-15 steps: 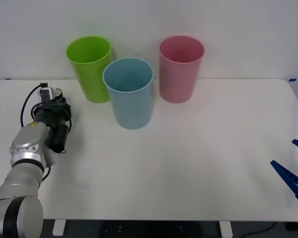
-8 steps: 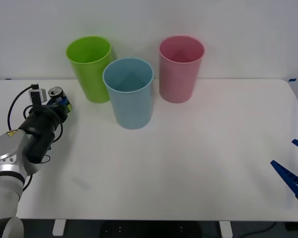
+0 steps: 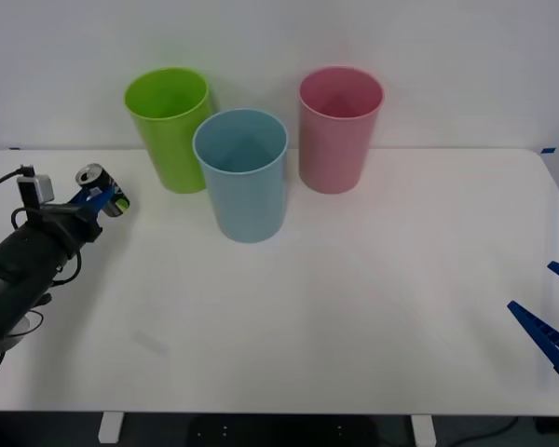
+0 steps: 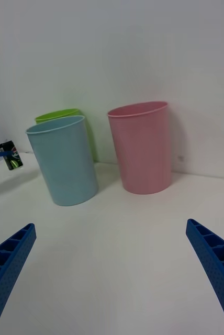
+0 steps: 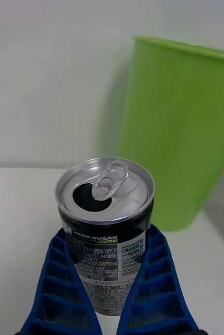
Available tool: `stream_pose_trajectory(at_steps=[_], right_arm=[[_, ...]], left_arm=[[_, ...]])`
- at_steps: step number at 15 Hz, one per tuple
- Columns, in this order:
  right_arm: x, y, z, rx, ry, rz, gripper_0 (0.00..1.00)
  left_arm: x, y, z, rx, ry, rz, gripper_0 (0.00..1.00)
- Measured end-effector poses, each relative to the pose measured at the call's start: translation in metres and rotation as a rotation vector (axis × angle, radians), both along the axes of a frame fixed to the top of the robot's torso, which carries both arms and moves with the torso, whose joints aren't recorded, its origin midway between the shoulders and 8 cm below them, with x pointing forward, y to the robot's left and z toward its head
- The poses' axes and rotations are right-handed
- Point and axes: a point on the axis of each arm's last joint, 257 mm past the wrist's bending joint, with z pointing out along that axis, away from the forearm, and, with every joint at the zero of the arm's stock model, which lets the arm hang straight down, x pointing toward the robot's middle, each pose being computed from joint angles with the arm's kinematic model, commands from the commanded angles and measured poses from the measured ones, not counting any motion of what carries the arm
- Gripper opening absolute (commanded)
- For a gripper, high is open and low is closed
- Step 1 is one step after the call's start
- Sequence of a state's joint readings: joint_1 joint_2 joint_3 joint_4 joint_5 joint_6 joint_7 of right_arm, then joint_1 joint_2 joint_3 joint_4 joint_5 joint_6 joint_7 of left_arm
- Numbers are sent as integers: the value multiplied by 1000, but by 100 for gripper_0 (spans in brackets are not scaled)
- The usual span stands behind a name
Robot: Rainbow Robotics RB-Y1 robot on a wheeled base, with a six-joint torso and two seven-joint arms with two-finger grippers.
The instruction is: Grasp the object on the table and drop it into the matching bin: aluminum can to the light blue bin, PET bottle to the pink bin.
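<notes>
My left gripper [image 3: 101,196] is shut on the aluminum can [image 3: 97,183], a small dark can with a silver top. It holds the can tilted over the left part of the white table [image 3: 354,307]. In the left wrist view the blue fingers [image 5: 65,282] clamp both sides of the can [image 5: 107,225], whose pull-tab top is open. The light blue bin [image 3: 242,177] stands to the can's right, with the pink bin [image 3: 338,130] beyond it. From the right wrist I see the can [image 4: 10,155], the light blue bin [image 4: 65,157] and the pink bin [image 4: 143,146]. My right gripper [image 3: 554,312] rests open at the table's right edge.
A lime green bin [image 3: 168,126] stands just behind and right of the held can, close to the light blue bin; it also rises right behind the can in the left wrist view [image 5: 180,136]. A white wall backs the table.
My left arm has risen a little and shifted slightly left, its gripper tipping closer to level. The can has come into sight in its fingers and shifted slightly left. The right arm stayed still.
</notes>
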State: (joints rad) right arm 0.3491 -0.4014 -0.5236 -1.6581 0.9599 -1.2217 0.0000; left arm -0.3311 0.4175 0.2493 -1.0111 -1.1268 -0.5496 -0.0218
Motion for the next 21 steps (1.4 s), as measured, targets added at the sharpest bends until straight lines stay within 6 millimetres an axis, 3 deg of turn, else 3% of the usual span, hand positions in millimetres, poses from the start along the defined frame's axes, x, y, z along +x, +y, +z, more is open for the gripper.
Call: stream_pose_trajectory(at_steps=[8,14,21], right_arm=[[0,0,0,0,0,0,100],[0,0,0,0,0,0,100],[0,0,0,0,0,0,100]], left_arm=[[-54,-17,74,-94,-162,-93,0],[-64,-27,137,-102,-256,-153,0],[-75,-68,207,-163,-304,-272,0]])
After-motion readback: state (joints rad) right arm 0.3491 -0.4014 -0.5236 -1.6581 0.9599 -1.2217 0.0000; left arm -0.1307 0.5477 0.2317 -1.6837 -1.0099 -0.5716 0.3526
